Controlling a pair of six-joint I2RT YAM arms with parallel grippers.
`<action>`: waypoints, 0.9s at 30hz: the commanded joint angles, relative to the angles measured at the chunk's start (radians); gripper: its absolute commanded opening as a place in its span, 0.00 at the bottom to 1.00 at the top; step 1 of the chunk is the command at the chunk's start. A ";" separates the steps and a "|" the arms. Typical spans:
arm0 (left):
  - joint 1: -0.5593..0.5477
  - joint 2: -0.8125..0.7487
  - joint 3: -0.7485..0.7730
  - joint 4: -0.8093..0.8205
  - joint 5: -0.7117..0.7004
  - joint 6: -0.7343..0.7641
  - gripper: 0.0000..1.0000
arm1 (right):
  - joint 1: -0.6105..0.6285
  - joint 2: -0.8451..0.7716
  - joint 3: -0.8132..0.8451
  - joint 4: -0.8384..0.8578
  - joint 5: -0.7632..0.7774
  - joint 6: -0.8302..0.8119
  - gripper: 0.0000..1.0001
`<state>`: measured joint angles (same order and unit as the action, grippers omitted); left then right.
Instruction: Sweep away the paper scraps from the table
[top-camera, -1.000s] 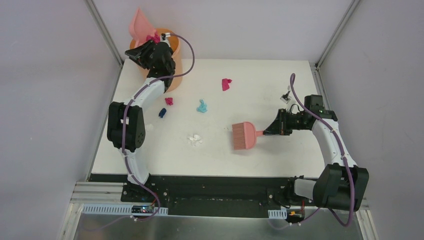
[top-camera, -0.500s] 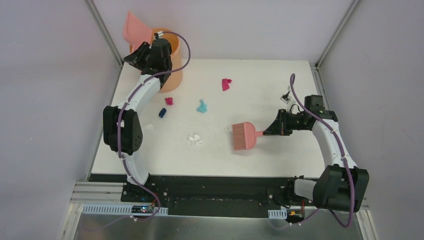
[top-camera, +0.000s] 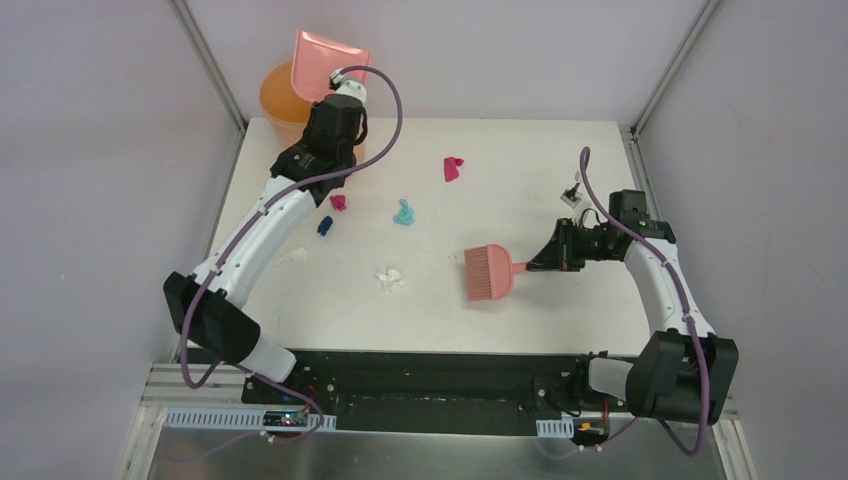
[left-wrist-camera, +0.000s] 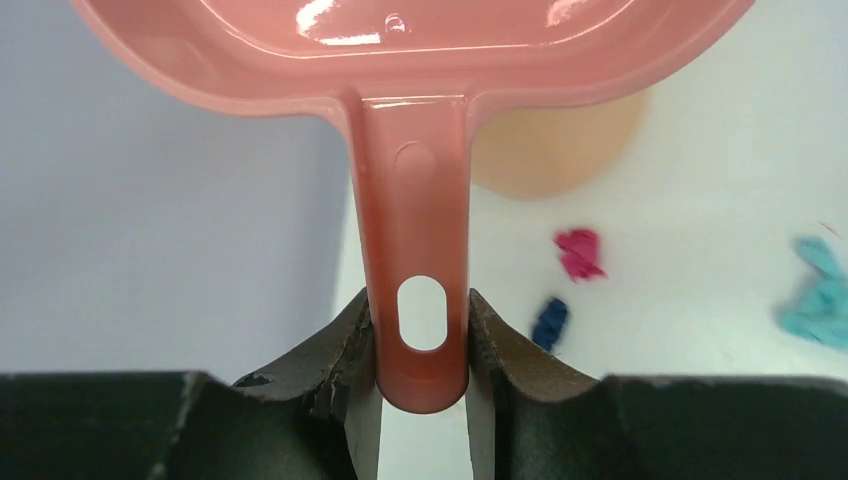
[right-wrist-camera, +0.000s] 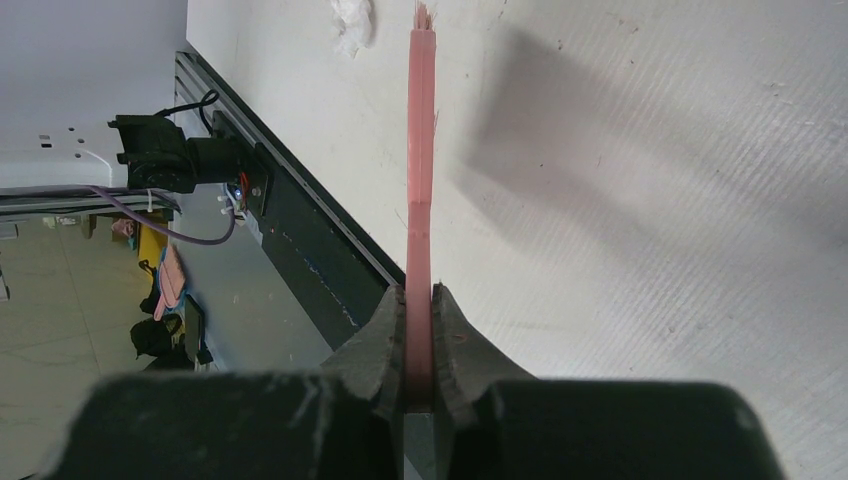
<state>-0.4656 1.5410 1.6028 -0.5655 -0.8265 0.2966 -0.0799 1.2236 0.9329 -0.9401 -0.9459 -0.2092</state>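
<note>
Crumpled paper scraps (top-camera: 404, 213), magenta, light blue, dark and white, lie scattered across the left half of the white table (top-camera: 560, 150). The left gripper (left-wrist-camera: 420, 320) clamps the handle of a pink dustpan (top-camera: 327, 66), held up over the orange bucket (top-camera: 278, 95) at the table's eleven o'clock. The right gripper (right-wrist-camera: 418, 300) pinches a pink brush (top-camera: 488, 273) at four o'clock of the scraps. Plain grey walls stand around.

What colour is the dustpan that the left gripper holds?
Salmon pink; the dustpan shows best in the left wrist view, clamped by the left gripper.
</note>
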 joint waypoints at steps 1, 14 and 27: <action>0.006 -0.120 -0.109 -0.119 0.384 -0.249 0.00 | 0.006 0.001 0.056 -0.003 -0.035 -0.034 0.00; -0.016 -0.196 -0.419 -0.100 1.134 -0.426 0.00 | 0.036 -0.014 0.083 0.013 0.030 -0.026 0.00; -0.410 0.078 -0.371 -0.297 0.976 -0.418 0.00 | -0.412 0.204 0.182 0.088 -0.047 0.191 0.00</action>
<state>-0.7830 1.5372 1.1797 -0.8085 0.2070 -0.1131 -0.4831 1.4406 1.1316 -0.8959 -0.9527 -0.0757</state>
